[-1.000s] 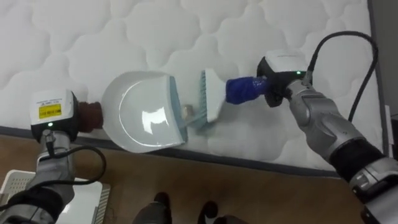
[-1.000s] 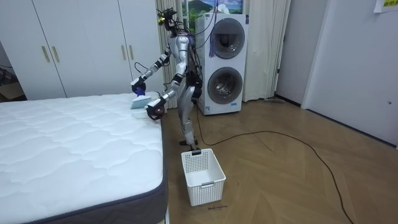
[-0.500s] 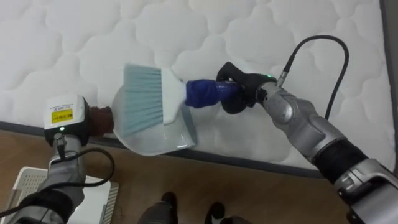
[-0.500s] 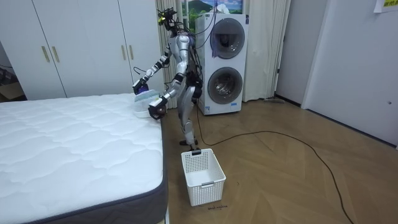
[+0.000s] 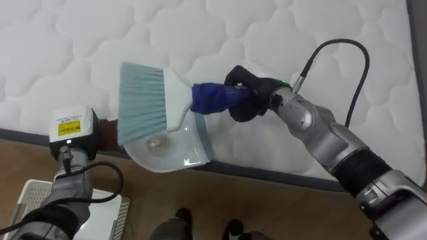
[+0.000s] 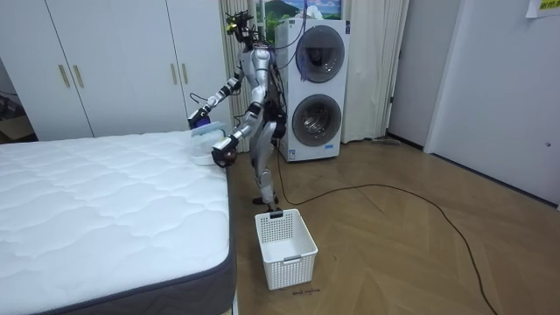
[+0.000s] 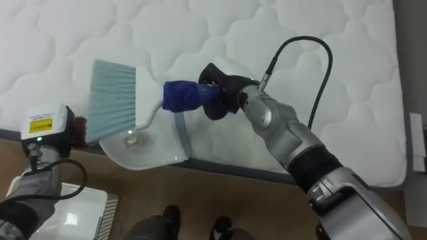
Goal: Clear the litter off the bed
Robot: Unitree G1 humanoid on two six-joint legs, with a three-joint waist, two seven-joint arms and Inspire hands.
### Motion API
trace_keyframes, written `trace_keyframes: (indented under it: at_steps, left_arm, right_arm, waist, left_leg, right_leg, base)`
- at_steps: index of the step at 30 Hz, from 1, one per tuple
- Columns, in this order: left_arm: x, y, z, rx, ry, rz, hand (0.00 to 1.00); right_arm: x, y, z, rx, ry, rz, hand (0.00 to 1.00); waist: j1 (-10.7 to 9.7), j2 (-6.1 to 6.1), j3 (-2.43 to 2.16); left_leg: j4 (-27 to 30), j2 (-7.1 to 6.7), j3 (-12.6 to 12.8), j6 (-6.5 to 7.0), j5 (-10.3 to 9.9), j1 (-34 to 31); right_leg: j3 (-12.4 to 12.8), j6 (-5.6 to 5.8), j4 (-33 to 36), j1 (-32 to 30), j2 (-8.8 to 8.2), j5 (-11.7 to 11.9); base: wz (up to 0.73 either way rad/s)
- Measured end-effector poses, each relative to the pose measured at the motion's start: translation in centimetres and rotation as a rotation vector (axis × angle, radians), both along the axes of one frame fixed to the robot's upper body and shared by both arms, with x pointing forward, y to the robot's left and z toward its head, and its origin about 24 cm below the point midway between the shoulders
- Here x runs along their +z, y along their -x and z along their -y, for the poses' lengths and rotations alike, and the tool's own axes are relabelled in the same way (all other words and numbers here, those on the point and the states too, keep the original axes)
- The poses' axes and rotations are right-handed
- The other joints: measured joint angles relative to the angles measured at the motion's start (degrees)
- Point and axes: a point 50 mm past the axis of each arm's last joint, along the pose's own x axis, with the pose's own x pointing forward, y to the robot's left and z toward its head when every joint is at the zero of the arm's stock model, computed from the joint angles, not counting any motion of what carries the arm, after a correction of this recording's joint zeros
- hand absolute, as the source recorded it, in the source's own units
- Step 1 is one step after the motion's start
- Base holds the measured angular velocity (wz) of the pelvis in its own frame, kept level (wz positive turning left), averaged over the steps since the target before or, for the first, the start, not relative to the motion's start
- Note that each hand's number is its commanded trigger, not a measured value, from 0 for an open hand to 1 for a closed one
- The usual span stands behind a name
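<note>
My right hand (image 5: 250,100) is shut on the blue handle of a brush (image 5: 175,93), whose pale blue bristles lie over the back of a white dustpan (image 5: 170,152). The pan hangs over the edge of the white quilted mattress (image 5: 280,33). A small scrap (image 5: 155,141) lies inside it. My left hand (image 5: 72,132) grips the pan's brown handle at the mattress edge. In the room view I stand at the bed's far corner, brush (image 6: 202,131) above dustpan (image 6: 210,157).
A white slatted basket (image 6: 286,248) stands on the wooden floor beside the bed; its rim (image 5: 23,195) shows under my left arm. Washing machines (image 6: 319,92) and wardrobes (image 6: 114,61) stand behind me. The dark mattress border (image 5: 267,175) runs along the edge.
The brush swept left from beside the dustpan onto it. The pan stayed almost still at the mattress edge, and a small scrap now lies in it.
</note>
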Motion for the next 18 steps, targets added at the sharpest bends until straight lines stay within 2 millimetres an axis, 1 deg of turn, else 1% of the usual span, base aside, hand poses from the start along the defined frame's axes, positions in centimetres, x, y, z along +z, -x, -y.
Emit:
trace_keyframes:
  at_steps: [4, 7, 8, 10, 13, 14, 17, 18]
  left_arm:
    - [0.0, 0.0, 0.0, 0.000, -0.001, 0.004, 1.00]
    - [-0.1, 0.1, 0.0, 0.001, -0.001, 0.007, 1.00]
    - [-0.2, 0.3, 0.1, 0.002, 0.000, 0.012, 1.00]
    - [-0.5, 0.6, 0.1, 0.007, 0.005, 0.015, 1.00]
    - [-0.8, 1.0, 0.1, 0.015, 0.018, 0.020, 1.00]
    - [-0.9, 1.1, 0.2, 0.012, 0.022, 0.021, 1.00]
    - [-1.3, 1.4, 0.5, 0.005, 0.034, 0.026, 1.00]
    - [-1.6, 1.7, 0.6, 0.009, 0.051, 0.023, 1.00]
  right_arm:
    - [0.2, 0.0, 0.1, 0.004, -0.005, 0.016, 1.00]
    - [0.5, -0.2, 0.7, -0.030, -0.059, 0.018, 1.00]
    - [0.6, -0.2, 1.1, -0.060, -0.107, 0.018, 1.00]
    - [0.6, -0.2, 1.8, -0.107, -0.173, 0.021, 1.00]
    - [0.4, 0.0, 3.3, -0.189, -0.234, 0.047, 1.00]
    - [0.3, 0.1, 4.1, -0.236, -0.280, 0.053, 1.00]
    - [0.4, 0.2, 5.8, -0.349, -0.365, 0.089, 1.00]
    - [0.3, 0.3, 6.5, -0.384, -0.388, 0.095, 0.65]
  waist:
    - [-0.24, 0.11, -0.07]
    - [-0.32, 0.13, -0.09]
    - [-0.40, 0.14, -0.10]
    - [-1.26, 0.15, -0.12]
    - [-2.83, 0.23, -0.20]
    - [-3.37, 0.23, -0.21]
    - [-3.76, 0.18, -0.25]
    - [-3.90, 0.21, -0.34]
  left_leg:
    - [-0.13, -0.06, 0.02, 0.13, 0.12, 0.02]
    - [0.13, -0.04, 0.37, 0.32, 0.29, 0.18]
    - [0.17, -0.07, 0.37, 0.34, 0.30, 0.28]
    - [0.21, -0.23, 0.35, 0.37, 0.32, 0.49]
    - [0.14, -0.59, -0.12, 0.49, 0.38, 1.10]
    - [0.00, -0.83, -0.11, 0.62, 0.46, 1.51]
    - [-0.59, -1.17, 0.29, 0.85, 0.38, 2.99]
    - [-1.00, -1.20, 0.35, 0.91, 0.41, 3.96]
  right_leg:
    - [0.09, 0.03, 0.01, 0.00, -0.01, -0.02]
    - [0.12, 0.04, 0.14, 0.04, -0.17, -0.02]
    - [0.08, 0.04, 0.57, 0.17, -0.26, -0.02]
    - [0.04, 0.27, 0.86, 0.39, -0.52, -0.19]
    - [-0.63, 0.54, 0.74, 1.38, -0.94, -0.41]
    - [-0.71, 0.71, 0.74, 1.73, -1.25, -0.52]
    - [0.16, 0.99, 0.43, 2.67, -1.43, -0.63]
    - [0.45, 1.14, -0.32, 3.68, -1.24, -0.63]
  base:
    - [0.00]
    - [0.00]
    - [0.04]
    - [0.09]
    - [0.14]
    - [0.05]
    - [-0.08]
    - [-0.12]
